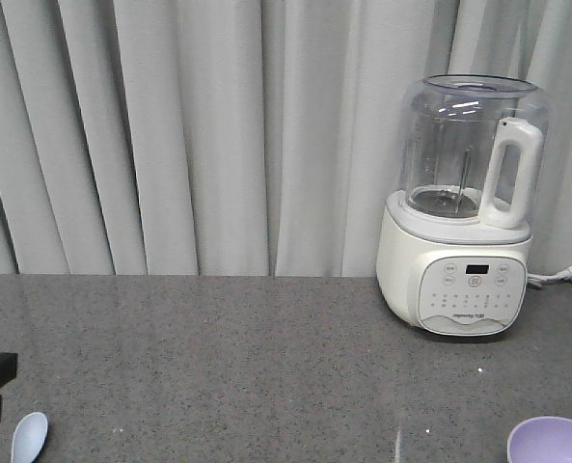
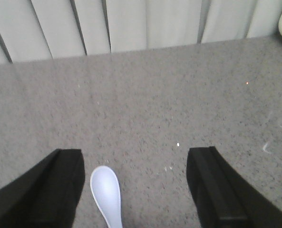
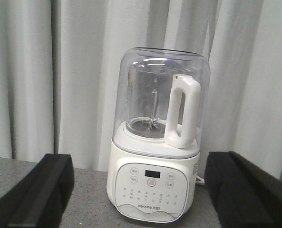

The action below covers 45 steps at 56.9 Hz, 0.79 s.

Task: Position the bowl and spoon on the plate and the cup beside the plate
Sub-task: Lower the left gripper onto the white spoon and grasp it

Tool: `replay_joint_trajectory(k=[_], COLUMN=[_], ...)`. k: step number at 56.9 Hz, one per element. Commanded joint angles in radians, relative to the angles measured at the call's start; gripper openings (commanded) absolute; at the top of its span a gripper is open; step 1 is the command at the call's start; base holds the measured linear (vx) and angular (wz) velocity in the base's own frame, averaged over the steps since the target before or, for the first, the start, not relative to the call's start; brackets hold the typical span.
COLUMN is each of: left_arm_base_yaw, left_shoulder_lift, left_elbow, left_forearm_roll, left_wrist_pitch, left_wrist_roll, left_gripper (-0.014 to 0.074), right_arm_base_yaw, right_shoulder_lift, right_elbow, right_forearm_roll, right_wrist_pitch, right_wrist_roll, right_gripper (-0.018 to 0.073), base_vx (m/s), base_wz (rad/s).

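Left hand (image 2: pixel 133 159) spread wide, fingers apart, gripping nothing, low over the desk (image 2: pixel 145 95). Spoon (image 2: pixel 106 192) flat on the desk inside the gap, toward 7 o'clock of its middle, just beside the left finger (image 2: pixel 45 190) and well apart from the right one. Scoop end toward 12 o'clock, handle running off the frame at 6 o'clock. No contact visible between spoon and either finger. Same spoon low at 7 o'clock in the front view, with the black edge of the hand just beside it at 10 o'clock.

Bowl (image 1: pixel 553 440) at 5 o'clock in the front view, upright, only its rim and part of the inside showing, well apart from the spoon. Plate and cup not in any view.

Right hand (image 3: pixel 140 164) likewise spread apart and empty, held up and facing the blender (image 3: pixel 155 142). Blender at the back of the desk, at 2 o'clock in the front view, before a pale curtain (image 1: pixel 218 135).

Step in hand, by judgement: reaching for the spoon, early in the task, with nothing seen arranged so far. Next move: nudge the left hand toward 7 o'clock to centre the spoon in the gap, lower right down to the desk, then close across the narrow neck or handle. Thin, flat piece on a hard top, so likely to skid or slip out of a shallow grip.
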Motion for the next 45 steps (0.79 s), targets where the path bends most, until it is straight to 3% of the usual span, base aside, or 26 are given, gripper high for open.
replay_joint_trajectory(k=[1,20,45], left_arm_base_yaw=[0.012,0.024,0.024], left_shoulder_lift=[0.048,0.429,0.638], left_elbow=[-0.058,-0.311,-0.384], left_forearm_roll=[-0.003,0.041,0.041], left_wrist_pitch=[0.020,0.355,0.508], left_wrist_roll=[-0.096,-0.137,-0.174], left_gripper=[0.0580,0.0580,0.0580], right_arm_base_yaw=[0.000,0.000,0.000], right_shoulder_lift=[0.002,0.002,0.002], right_elbow=[-0.035,-0.033,-0.033], right_forearm_roll=[0.007,0.018,0.007], right_wrist_pitch=[-0.079,-0.054,-0.027], right_wrist_roll=[-0.011,-0.011,-0.011], right_gripper=[0.0575,0.0568,0.0568], base_vx=[0.00,0.00,0.00], base_wz=[0.00,0.00,0.00])
